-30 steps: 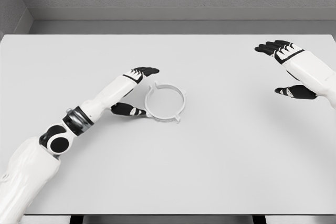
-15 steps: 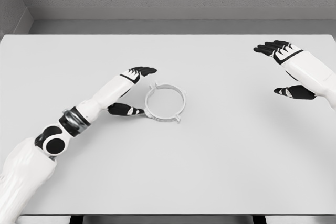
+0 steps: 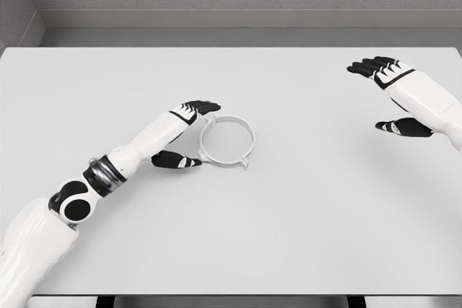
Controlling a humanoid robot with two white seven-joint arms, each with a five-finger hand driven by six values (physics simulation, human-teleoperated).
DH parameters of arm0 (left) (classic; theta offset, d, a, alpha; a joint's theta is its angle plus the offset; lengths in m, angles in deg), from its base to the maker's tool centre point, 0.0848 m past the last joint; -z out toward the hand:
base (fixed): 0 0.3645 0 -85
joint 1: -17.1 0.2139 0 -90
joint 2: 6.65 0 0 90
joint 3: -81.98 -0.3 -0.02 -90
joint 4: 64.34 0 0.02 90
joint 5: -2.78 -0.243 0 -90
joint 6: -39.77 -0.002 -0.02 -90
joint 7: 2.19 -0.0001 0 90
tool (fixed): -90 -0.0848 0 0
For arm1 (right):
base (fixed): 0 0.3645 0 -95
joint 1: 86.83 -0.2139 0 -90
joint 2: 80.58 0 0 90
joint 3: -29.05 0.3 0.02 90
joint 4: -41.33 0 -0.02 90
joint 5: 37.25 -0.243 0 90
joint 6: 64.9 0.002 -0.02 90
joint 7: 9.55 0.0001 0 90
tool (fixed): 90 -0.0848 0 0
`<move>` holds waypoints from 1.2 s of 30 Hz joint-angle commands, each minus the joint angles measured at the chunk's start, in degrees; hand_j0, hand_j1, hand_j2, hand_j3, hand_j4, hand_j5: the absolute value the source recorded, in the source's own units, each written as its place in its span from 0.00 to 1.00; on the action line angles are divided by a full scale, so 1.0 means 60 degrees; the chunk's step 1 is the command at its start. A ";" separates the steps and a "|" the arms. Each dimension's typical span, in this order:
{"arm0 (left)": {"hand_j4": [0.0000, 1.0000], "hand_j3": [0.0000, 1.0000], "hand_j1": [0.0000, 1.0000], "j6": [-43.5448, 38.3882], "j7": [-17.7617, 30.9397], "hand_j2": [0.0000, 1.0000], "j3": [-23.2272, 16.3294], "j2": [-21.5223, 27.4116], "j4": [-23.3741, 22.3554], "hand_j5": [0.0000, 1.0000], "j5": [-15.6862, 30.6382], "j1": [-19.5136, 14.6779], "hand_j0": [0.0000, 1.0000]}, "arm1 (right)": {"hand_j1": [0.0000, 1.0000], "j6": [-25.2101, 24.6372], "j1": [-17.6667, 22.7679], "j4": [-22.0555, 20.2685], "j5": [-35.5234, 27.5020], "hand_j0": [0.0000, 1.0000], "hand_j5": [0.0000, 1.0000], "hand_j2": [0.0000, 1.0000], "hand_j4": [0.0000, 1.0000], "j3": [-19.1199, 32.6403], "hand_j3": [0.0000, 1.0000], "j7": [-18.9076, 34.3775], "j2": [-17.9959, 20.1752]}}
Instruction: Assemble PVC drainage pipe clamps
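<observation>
Head view: I see my left hand (image 3: 186,131) just left of the middle of the tabletop (image 3: 303,229), its arm running in from the near left corner. The hand is spread wide and grips nothing. Its four black fingers (image 3: 202,107) stretch out level toward the right, their tips reaching the far-left part of the pipe clamp ring (image 3: 227,142); whether they actually touch it I cannot tell. The thumb (image 3: 175,160) juts out separately on the near side, its tip just beside the ring's near-left edge. So the ring's left side sits between fingers and thumb, but the hand has not closed on it.

The pipe clamp ring is a thin pale hoop lying flat on the tabletop, a little left of centre and roughly midway between the far and near edges. Small tabs stick out from its rim, one at the near right and others at the far side.

My right hand (image 3: 395,95) is well apart from the ring, close to the right edge of the tabletop toward the far side. It too is wide, fingers extended toward the left and thumb held apart below them, holding nothing.
</observation>
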 commanded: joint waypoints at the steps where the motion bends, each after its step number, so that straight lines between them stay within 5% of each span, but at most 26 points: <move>1: 1.00 1.00 1.00 -0.0002 0.0004 1.00 0.0002 0.0004 -0.0068 1.00 0.0035 0.0000 1.00 | 1.00 -0.0029 0.0000 -0.0004 -0.0067 1.00 1.00 1.00 1.00 -0.0013 1.00 -0.0005 0.0005; 36: 1.00 1.00 1.00 -0.0002 0.0048 1.00 -0.0041 -0.0553 -0.0874 1.00 -0.0053 -0.0366 1.00 | 1.00 -0.0029 0.0000 -0.0004 -0.0067 1.00 1.00 1.00 1.00 -0.0013 1.00 -0.0005 -0.0010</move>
